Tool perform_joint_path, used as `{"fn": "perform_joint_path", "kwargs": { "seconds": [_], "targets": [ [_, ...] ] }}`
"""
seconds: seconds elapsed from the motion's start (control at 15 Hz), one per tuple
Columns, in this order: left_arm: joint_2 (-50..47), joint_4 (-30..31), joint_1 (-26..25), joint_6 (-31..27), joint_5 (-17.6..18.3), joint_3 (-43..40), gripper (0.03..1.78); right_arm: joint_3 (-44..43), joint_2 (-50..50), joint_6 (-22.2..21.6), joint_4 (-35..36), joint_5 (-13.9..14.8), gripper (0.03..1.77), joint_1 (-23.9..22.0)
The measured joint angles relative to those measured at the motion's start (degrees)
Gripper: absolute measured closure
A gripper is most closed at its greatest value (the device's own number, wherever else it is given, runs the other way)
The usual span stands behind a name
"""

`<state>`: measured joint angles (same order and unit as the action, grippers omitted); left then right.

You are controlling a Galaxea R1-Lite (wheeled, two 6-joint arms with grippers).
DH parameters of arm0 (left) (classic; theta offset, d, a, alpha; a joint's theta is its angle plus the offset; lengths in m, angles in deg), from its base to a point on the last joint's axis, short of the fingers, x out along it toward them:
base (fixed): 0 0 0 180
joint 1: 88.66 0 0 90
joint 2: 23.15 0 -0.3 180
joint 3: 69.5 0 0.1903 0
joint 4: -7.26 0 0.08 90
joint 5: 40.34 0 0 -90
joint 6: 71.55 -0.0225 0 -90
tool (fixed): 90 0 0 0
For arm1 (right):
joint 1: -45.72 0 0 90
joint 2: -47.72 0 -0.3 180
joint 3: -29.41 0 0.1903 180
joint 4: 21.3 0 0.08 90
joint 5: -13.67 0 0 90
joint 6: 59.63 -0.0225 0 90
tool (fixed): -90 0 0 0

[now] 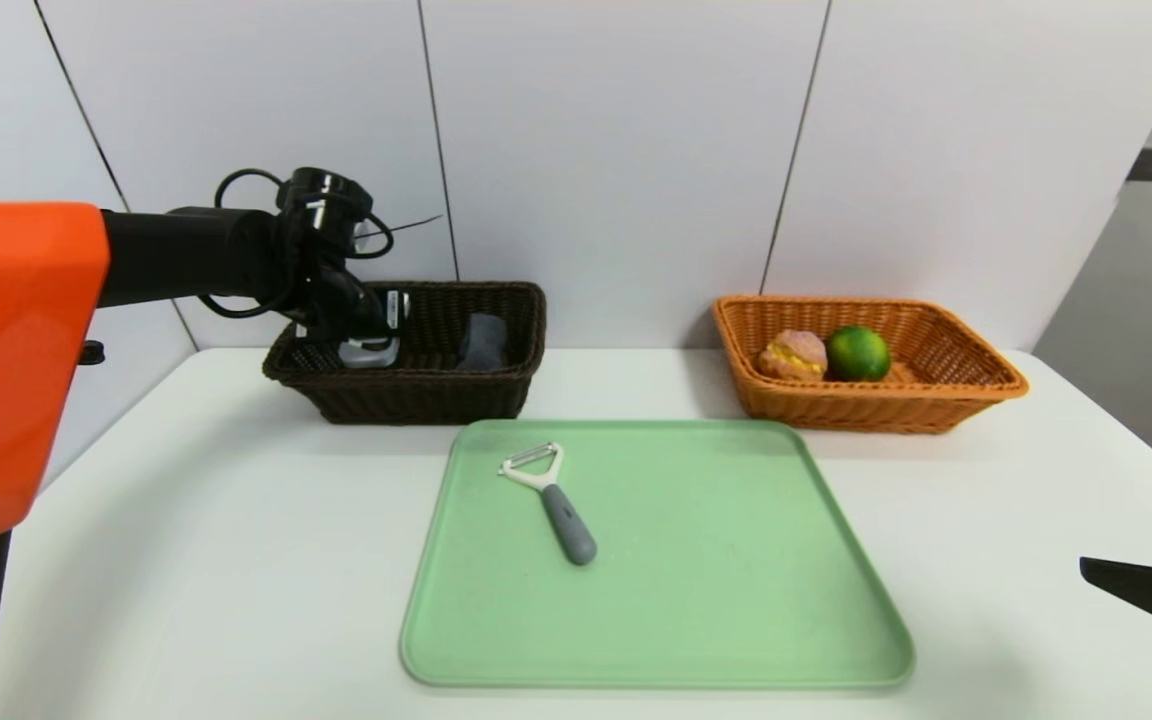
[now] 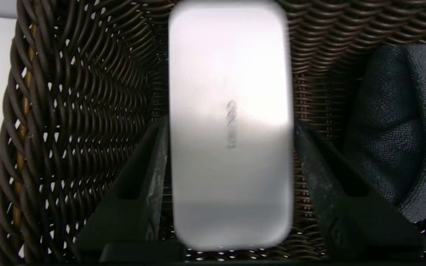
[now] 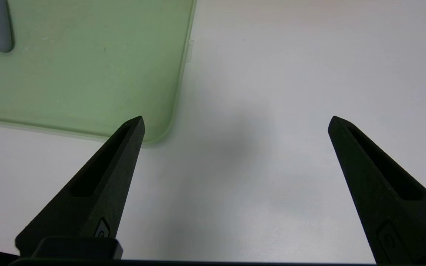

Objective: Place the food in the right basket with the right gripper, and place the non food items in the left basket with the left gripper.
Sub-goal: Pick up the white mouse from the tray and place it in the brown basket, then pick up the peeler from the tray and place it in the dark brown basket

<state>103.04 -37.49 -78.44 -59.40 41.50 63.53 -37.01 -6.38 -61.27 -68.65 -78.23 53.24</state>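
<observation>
A green tray [image 1: 736,600] lies on the white table [image 1: 186,560], its near corner just beside the right gripper [image 3: 235,122]. White wall panels [image 1: 616,150] stand behind the left gripper [image 1: 371,335].

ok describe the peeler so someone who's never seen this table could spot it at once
Find the green tray in the middle of the white table, in front of both baskets. The peeler lies on its far left part, the only thing on it: grey handle, white Y-shaped head.
</observation>
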Motion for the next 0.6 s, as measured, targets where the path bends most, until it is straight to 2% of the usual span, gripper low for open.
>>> {"fn": "perform_joint_path", "kwargs": {
  "seconds": [0.4,0.6],
  "targets": [
    [-0.8,-0.06,0.15,0.2,0.0,-0.13,0.36,0.41,2.04,0.0,-0.38,0.01,0.09,-0.04],
    [-6.4,-0.83,3.58,0.13,-0.3,0.54,0.28,0.89,2.58,0.0,-0.11,0.09,0.09,-0.06]
  ]
}}
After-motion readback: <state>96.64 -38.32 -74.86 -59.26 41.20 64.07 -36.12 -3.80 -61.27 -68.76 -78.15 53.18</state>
